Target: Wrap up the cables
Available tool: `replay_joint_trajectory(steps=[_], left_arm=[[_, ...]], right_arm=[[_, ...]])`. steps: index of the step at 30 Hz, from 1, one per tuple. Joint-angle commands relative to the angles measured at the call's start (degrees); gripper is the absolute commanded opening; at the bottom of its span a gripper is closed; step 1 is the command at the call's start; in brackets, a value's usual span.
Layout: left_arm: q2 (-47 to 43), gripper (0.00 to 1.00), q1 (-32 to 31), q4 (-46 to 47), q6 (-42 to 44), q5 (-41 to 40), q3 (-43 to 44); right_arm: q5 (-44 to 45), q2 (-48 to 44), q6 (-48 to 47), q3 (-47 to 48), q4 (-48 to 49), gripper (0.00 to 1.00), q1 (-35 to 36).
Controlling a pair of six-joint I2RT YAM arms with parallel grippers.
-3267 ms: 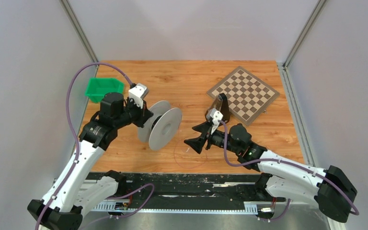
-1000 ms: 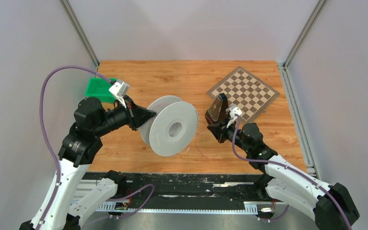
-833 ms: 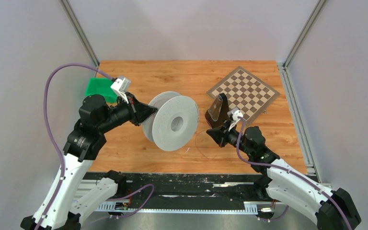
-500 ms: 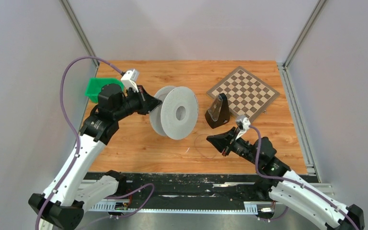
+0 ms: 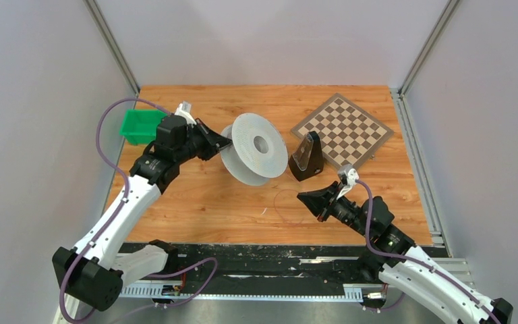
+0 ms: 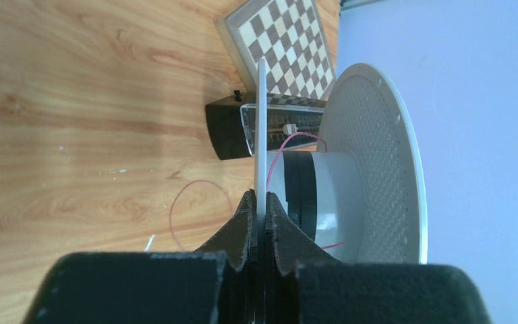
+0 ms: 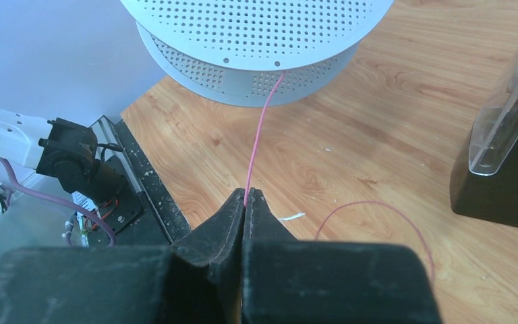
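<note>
The grey spool [image 5: 260, 152] is held up off the table by my left gripper [image 5: 226, 142], which is shut on the edge of its near flange [image 6: 261, 121]. The cable [image 7: 263, 135], a thin reddish wire, runs taut from between the spool's flanges down to my right gripper [image 7: 246, 194]. That gripper is shut on it, well above the table near the front [image 5: 303, 198]. The slack forms a loop [image 7: 378, 212] on the wood, and a whitish scrap [image 7: 290, 217] lies beside it. Another strand of the wire [image 6: 290, 145] reaches the spool's hub.
A black stand with a clear plate [image 5: 305, 158] is just right of the spool. The chessboard [image 5: 342, 131] lies at the back right, and a green bin [image 5: 141, 125] at the back left. A black rail [image 5: 243, 260] runs along the table's front edge.
My left arm has carried the spool from mid-table toward the back and right. My right gripper has drawn back toward the front edge, now pinching the wire.
</note>
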Motion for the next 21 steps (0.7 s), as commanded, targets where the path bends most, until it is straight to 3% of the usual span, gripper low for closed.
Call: replay_joint_trajectory(steps=[1,8,13,21], left_arm=[[-2.6,0.0,0.0,4.5,-10.9,-3.6,-2.2],[-4.3,0.0,0.0,7.1,-12.9,-6.5,-4.3],[-4.7,0.0,0.0,11.4,-11.4,-7.9,-6.2],[-8.9,0.0,0.0,11.7,-14.4,-12.2,-9.3]], right_arm=[[-1.1,0.7,0.8,0.3,0.9,0.0,0.3],[-7.1,4.1,6.2,-1.4,6.4,0.0,0.3],[-11.5,11.4,13.5,-8.4,24.4,0.0,3.4],[-8.9,23.6,9.0,-5.8,28.9,0.05,11.1]])
